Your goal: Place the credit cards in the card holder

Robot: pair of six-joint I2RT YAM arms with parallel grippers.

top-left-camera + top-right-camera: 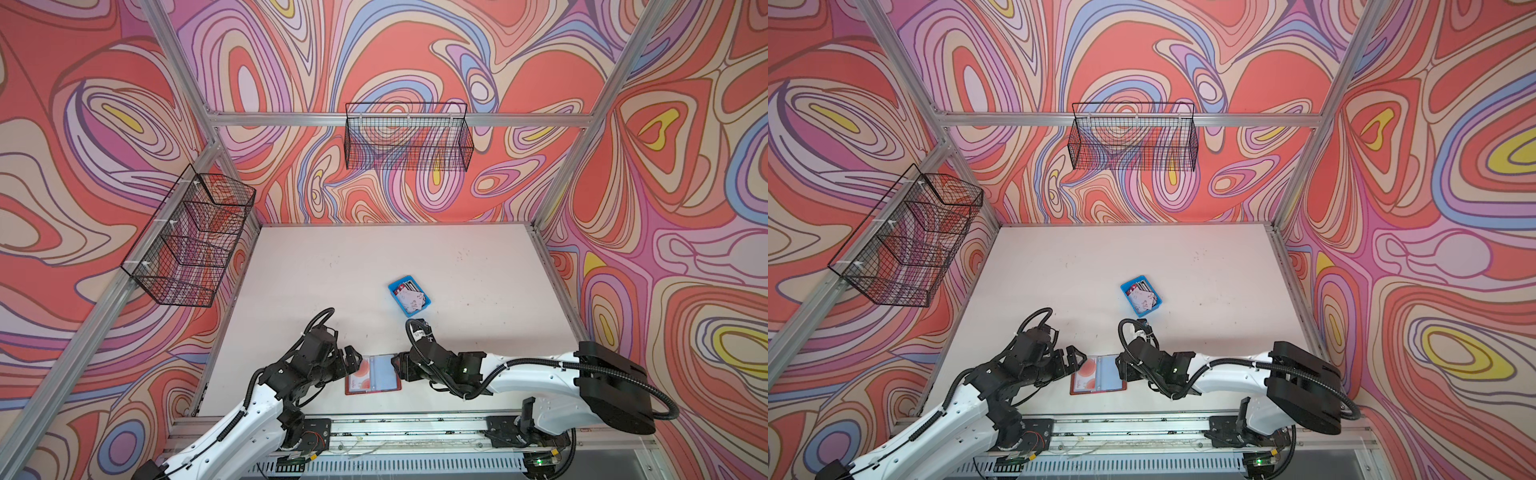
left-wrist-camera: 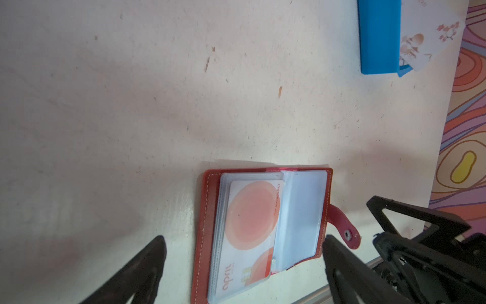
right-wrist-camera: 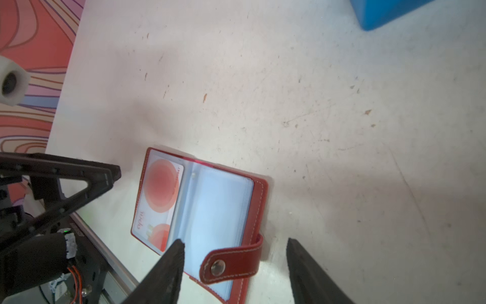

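Right gripper (image 3: 234, 240) hangs over the card holder (image 1: 372, 374), jaws apart, gripping nothing. Left gripper (image 2: 243, 237) gapes wide opposite. The holder lies open, one card (image 2: 249, 223) sleeved. The credit cards (image 1: 411, 297) sit in the blue tray (image 1: 397, 284) beyond it.

card holder (image 1: 373, 374) open, credit cards (image 1: 411, 300) (heaped) beyond

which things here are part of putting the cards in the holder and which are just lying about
Part of the job:
- card holder, open on the table
- one card already in its sleeve
- credit cards piled in the blue tray

Just about:
- back-wall wire basket
- side-wall wire basket
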